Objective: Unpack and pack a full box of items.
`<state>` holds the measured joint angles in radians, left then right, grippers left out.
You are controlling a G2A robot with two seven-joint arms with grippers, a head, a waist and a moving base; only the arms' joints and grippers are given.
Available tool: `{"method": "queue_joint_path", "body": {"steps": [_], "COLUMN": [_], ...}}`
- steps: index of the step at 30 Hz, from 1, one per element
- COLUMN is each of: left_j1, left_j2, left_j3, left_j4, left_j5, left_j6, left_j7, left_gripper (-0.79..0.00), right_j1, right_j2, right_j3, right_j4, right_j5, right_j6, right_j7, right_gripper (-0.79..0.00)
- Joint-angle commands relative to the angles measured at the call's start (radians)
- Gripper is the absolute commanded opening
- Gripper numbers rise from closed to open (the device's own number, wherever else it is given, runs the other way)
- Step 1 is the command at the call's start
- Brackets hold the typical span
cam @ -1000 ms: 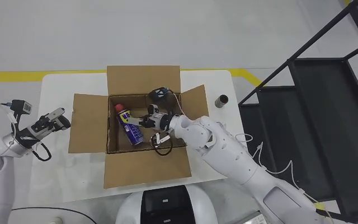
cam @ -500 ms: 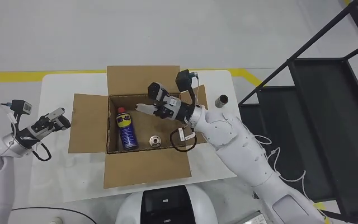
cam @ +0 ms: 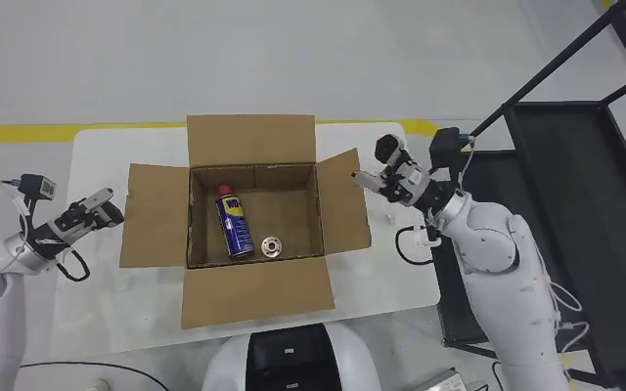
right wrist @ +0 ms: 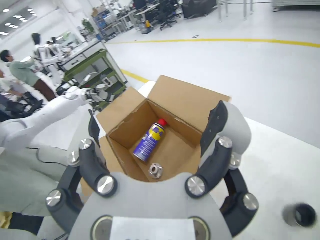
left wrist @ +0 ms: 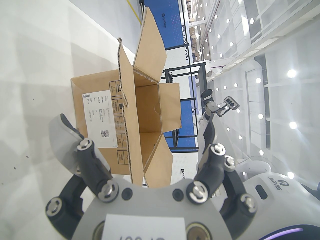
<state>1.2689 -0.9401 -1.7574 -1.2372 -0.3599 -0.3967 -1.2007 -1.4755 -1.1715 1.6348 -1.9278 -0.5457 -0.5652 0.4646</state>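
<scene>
Right wrist view: right gripper [right wrist: 156,117] jaws spread, empty, beside box [cam: 252,142] | left gripper [cam: 98,207] jaws spread, empty, on box's opposite side | spray can [cam: 233,223] lying in box: likely rigid, smooth, rolls; grip across mid-body | metal fitting [cam: 271,245] just beside: small, hard

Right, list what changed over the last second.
The right gripper pulled out of the box and swung over the table beside it, jaws open and empty. Spray can and metal flange stayed in the box; the left gripper kept still.
</scene>
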Motion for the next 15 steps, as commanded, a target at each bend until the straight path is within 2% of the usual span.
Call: {"method": "queue_joint_path", "body": {"steps": [1, 7, 15], "left_j1": [0.000, 0.000, 0.000], "left_j2": [0.000, 0.000, 0.000], "left_j3": [0.000, 0.000, 0.000], "left_j4": [0.000, 0.000, 0.000], "left_j5": [0.000, 0.000, 0.000], "left_j6": [0.000, 0.000, 0.000], "left_j7": [0.000, 0.000, 0.000], "left_gripper": [0.000, 0.000, 0.000], "right_j1": [-0.058, -0.163, -0.163], "right_j2": [0.002, 0.003, 0.003], "right_j3": [0.054, 0.128, 0.128], "right_j4": [0.012, 0.037, 0.037], "right_j5": [-0.053, -0.149, -0.149], "right_j6": [0.007, 0.059, 0.059], "right_j7": [-0.054, -0.158, -0.158], "right_gripper": [0.000, 0.000, 0.000]}}
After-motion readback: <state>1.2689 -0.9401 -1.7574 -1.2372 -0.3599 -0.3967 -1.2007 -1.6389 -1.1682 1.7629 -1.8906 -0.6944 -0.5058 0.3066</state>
